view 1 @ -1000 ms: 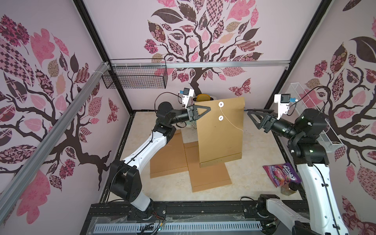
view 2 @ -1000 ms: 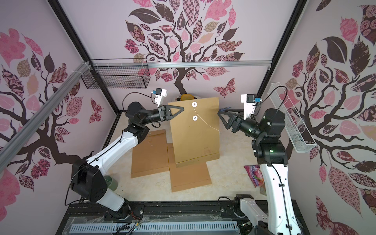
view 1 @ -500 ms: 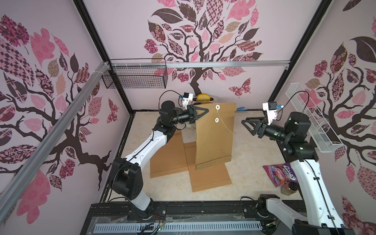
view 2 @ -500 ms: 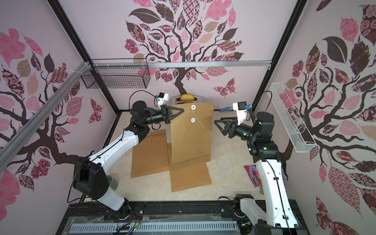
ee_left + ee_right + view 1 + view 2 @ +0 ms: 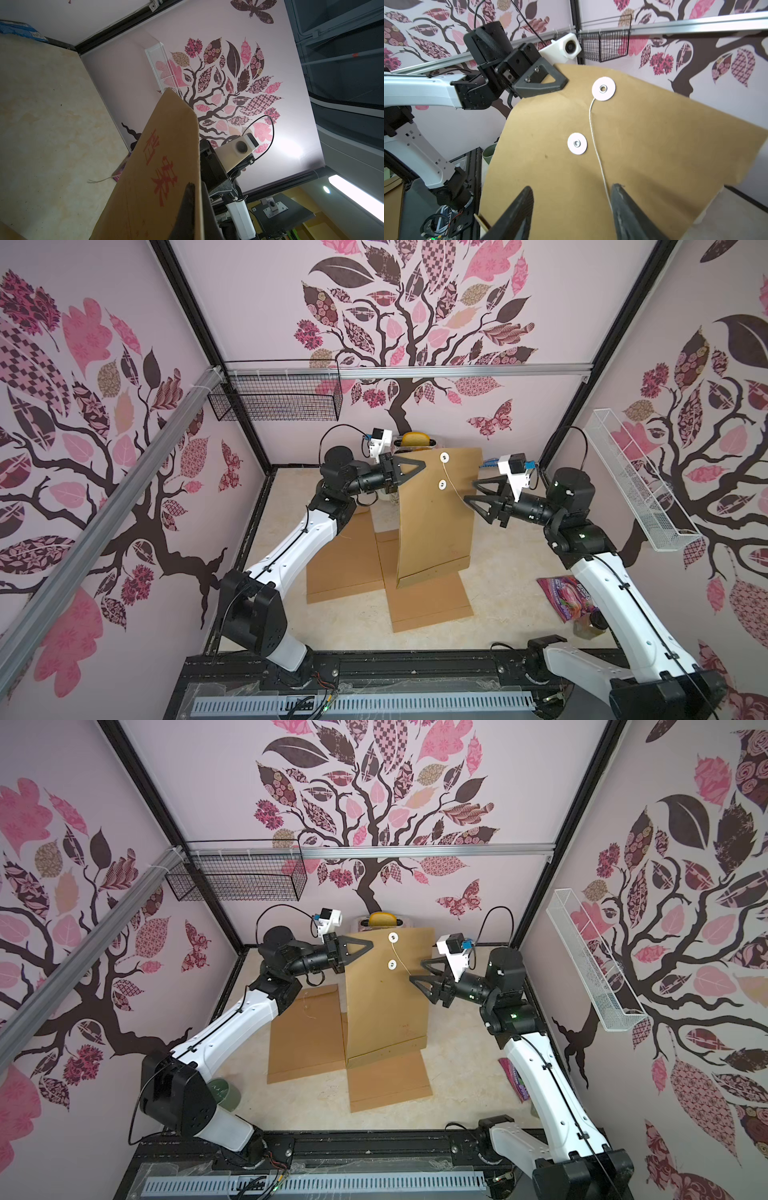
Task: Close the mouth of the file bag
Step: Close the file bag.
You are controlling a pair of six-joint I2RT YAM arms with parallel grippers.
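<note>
The file bag (image 5: 436, 522) (image 5: 386, 1006) is a brown kraft envelope held up in the air, its lower edge above the table. My left gripper (image 5: 417, 466) (image 5: 368, 946) (image 5: 197, 187) is shut on its upper left corner. Two white discs sit near the top, the upper disc (image 5: 603, 88) above the lower disc (image 5: 577, 143). A white string (image 5: 596, 145) hangs loose from the upper disc, passing beside the lower one. My right gripper (image 5: 471, 491) (image 5: 417, 969) (image 5: 572, 187) is open at the bag's right side, the string lying against one finger.
Two more brown envelopes (image 5: 345, 564) (image 5: 428, 601) lie flat under and beside the bag. A toaster (image 5: 415, 440) stands behind it. A pink snack packet (image 5: 567, 601) and a bottle (image 5: 590, 624) are at front right. A green cup (image 5: 224, 1092) is at front left.
My right gripper has moved left, in toward the bag's string. The bag has turned and bowed, showing a narrower face. The left grip has held.
</note>
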